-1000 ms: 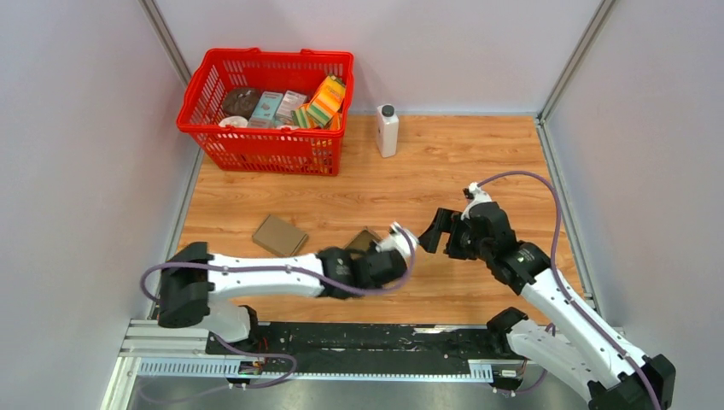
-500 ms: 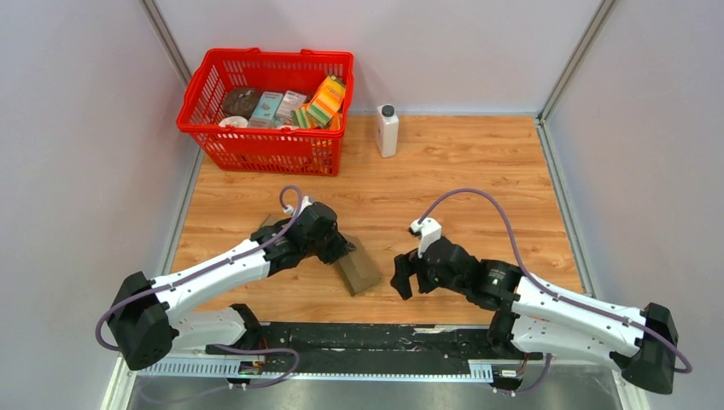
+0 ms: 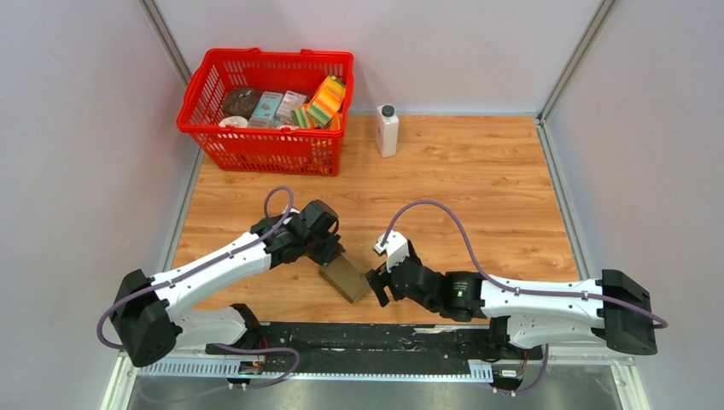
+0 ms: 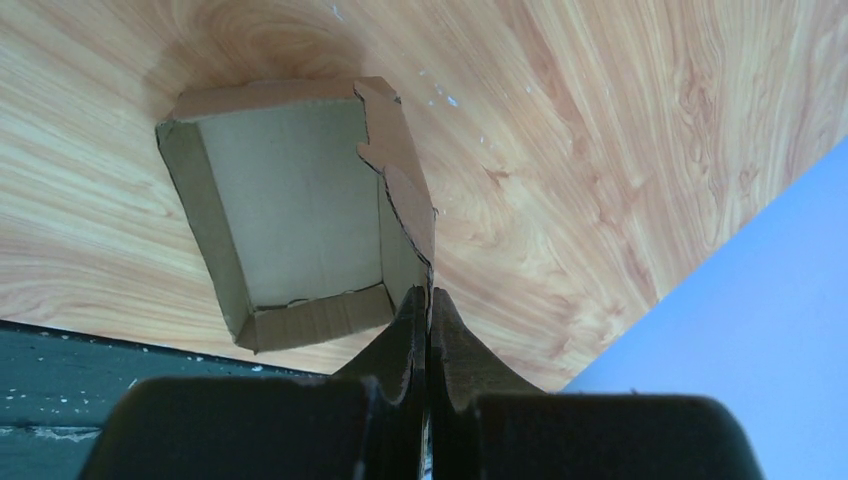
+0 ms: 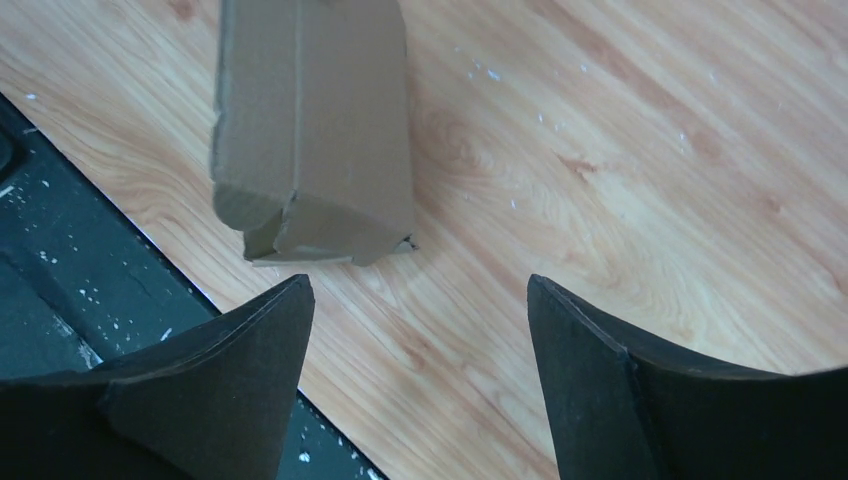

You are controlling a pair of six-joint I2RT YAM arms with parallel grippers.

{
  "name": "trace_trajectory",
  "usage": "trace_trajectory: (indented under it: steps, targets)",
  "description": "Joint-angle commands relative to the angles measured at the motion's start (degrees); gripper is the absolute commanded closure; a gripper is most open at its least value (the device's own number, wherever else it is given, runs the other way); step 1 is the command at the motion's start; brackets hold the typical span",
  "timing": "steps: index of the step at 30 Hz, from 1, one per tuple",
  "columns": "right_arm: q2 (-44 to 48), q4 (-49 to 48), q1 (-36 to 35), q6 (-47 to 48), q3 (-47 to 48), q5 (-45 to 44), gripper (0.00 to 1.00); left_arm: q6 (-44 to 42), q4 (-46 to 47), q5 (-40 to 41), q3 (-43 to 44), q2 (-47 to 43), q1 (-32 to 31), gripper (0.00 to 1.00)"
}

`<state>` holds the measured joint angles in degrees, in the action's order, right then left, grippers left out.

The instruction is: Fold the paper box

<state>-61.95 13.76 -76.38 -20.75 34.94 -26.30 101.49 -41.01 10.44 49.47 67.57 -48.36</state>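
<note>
Currently left gripper [image 4: 430,300] pinches a wall of the brown cardboard box [image 4: 300,200]; right gripper [image 5: 420,300] gapes open beside it

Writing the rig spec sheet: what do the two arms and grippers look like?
Left arm and right arm: white link shells, black joints. A purple cable loops outside each. Left gripper and right gripper: black, two tapered fingers.
</note>
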Motion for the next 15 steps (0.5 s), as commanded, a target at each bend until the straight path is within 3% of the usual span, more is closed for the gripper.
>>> trace_trajectory:
  steps: [1, 5, 8, 12, 15]
  targets:
    - [-0.71, -10.75, 0.0, 5.36, -0.22, -0.26, 0.19, 0.29, -2.41, 0.73, 2.38, -1.65, 1.86, 1.0]
    - [-0.8, -12.09, 0.88, 10.98, -0.22, 9.76, 0.19, -1.04, -0.12, -3.92, 0.55, -2.7, 3.09, 1.0]
    - [-0.89, -14.88, 0.79, 14.5, -0.57, 10.48, 0.16, 0.8, 0.93, -5.69, -1.3, -3.67, 3.44, 1.0]
    - [-4.31, -16.13, 1.06, 18.99, 0.65, 5.49, 0.16, 1.69, 2.6, -8.76, -3.41, -5.16, 5.55, 1.0]
    - [-6.69, -18.67, 0.97, 19.44, 1.71, -1.1, 0.24, 1.95, 2.6, -9.82, -3.59, -5.87, 6.17, 1.0]
